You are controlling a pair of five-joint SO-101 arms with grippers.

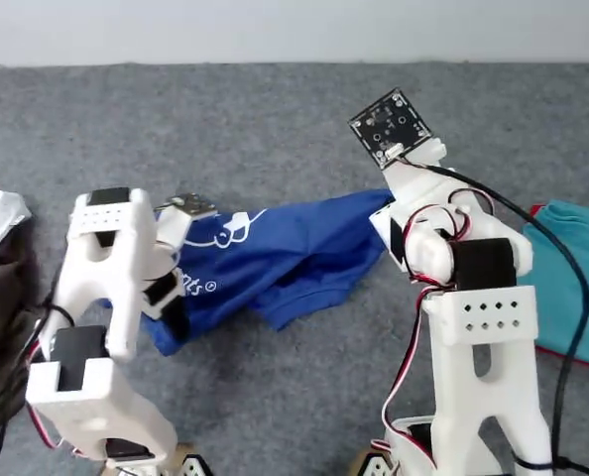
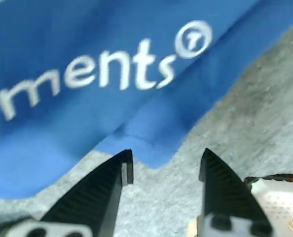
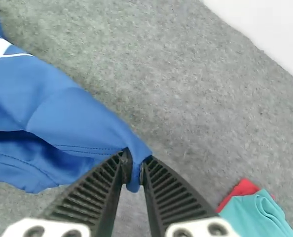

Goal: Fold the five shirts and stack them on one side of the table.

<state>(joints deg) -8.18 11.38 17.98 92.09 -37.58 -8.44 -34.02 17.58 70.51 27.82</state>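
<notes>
White lettering [image 2: 102, 74] runs across the blue shirt [image 2: 210, 94], cut off at the edge, ending in a small circled mark [image 2: 193, 39].

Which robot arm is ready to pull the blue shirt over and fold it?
Probably the right. The right gripper is shut on a corner of the blue shirt. The left gripper is open over another edge, holding nothing.

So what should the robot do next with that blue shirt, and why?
Probably lower the left gripper and close it on the edge of the blue shirt. It hangs open over that edge, while the right gripper is shut on another end; holding both would let them spread it.
</notes>
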